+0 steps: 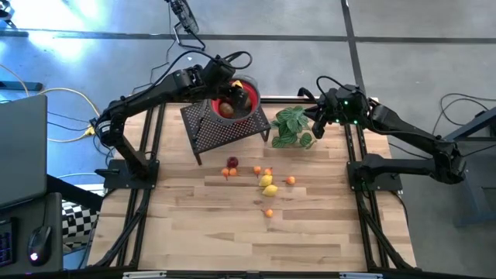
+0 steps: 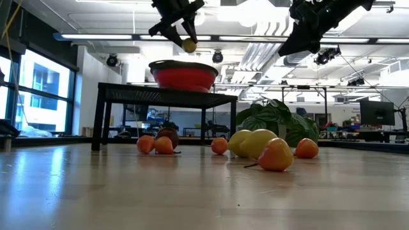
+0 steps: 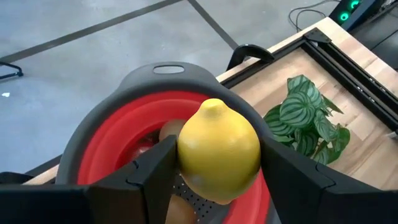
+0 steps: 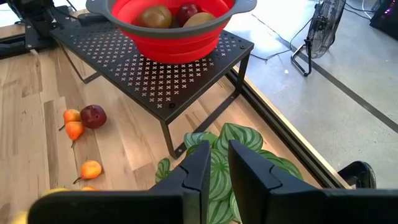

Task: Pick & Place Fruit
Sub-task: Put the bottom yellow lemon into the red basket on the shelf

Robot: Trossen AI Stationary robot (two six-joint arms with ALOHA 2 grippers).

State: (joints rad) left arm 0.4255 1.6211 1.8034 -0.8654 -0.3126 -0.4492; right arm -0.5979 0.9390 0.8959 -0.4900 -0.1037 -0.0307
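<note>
Your smooth yellow toy lemon (image 3: 217,149) hangs directly above the red collapsible bowl (image 3: 118,134), pinched across its middle by the left gripper (image 3: 217,163). It looks light, hard and slippery. The right gripper (image 4: 214,163), nearly closed and empty, waits beside that bowl.

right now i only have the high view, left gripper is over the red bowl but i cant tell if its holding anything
Observer: Yes. The left gripper is shut on a yellow lemon, directly above the red bowl.
Operator: anything already in the bowl
Observer: The right wrist view shows two brownish pieces and a dark red one inside.
Operator: and the right arm
Observer: The right gripper hangs shut and empty above the leafy plant.
</note>
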